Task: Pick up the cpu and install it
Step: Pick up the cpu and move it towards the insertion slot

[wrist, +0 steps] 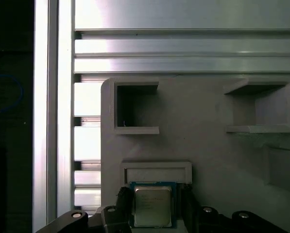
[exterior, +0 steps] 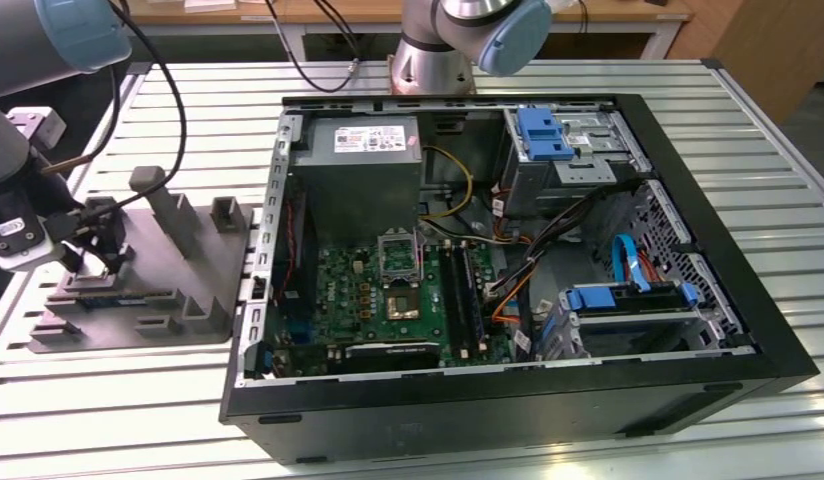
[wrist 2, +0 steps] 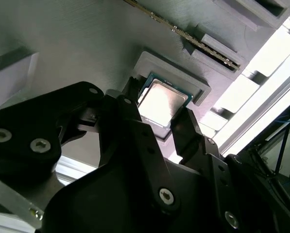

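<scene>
Between the gripper point(wrist 2: 157, 109) fingers point(wrist 2: 187, 132), the cpu point(wrist 2: 160, 99) lies flat, lid up, in a shallow pocket of the tray point(wrist 2: 62, 48).

Judgement: light and stiff but fragile. The metal lid is slick and the contacts underneath are delicate, so take it by 2 opposite edges, level, w/ a light squeeze. Keep off the underside.

Gripper is part open, approx. cpu width, w/ one finger each side, just beside the cpu's edges. Can't tell if they touch it. Nothing is lifted: cpu sits in its pocket in both wrist views.

Further out, exterior view: tray is at 9 o'clock from the case point(exterior: 519, 400), w/ the gripper over the tray's 9 o'clock side. Socket point(exterior: 401, 298) is near the centre of the board point(exterior: 359, 290), frame looks open, well apart from the cpu.
</scene>
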Action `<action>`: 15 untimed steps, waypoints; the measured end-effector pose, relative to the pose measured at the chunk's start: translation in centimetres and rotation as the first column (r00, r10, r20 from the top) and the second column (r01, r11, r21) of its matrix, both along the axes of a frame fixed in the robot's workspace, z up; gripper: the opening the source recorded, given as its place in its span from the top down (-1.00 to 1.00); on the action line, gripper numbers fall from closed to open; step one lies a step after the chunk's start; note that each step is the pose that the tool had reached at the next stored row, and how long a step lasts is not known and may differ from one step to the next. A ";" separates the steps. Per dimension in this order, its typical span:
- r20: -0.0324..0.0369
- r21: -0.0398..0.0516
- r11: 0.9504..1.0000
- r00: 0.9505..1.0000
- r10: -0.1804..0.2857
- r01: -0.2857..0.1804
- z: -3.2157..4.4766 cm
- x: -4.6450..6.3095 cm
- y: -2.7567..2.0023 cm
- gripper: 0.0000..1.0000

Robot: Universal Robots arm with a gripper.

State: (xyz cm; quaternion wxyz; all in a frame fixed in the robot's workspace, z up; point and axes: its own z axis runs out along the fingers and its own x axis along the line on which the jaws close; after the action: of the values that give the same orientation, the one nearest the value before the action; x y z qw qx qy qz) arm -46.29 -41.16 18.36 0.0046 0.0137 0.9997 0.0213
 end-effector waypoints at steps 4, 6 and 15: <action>0.000 0.000 1.000 1.000 0.000 0.000 0.01 0.0 0.00 -0.08; 0.000 0.000 1.000 1.000 0.000 0.000 0.02 -0.1 0.00 -0.08; 0.000 0.001 1.000 1.000 0.000 0.000 0.01 -0.3 0.00 -0.08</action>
State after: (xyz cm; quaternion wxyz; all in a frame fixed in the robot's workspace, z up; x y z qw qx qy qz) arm -46.59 -41.16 18.38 0.0045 0.0136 0.9997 0.0216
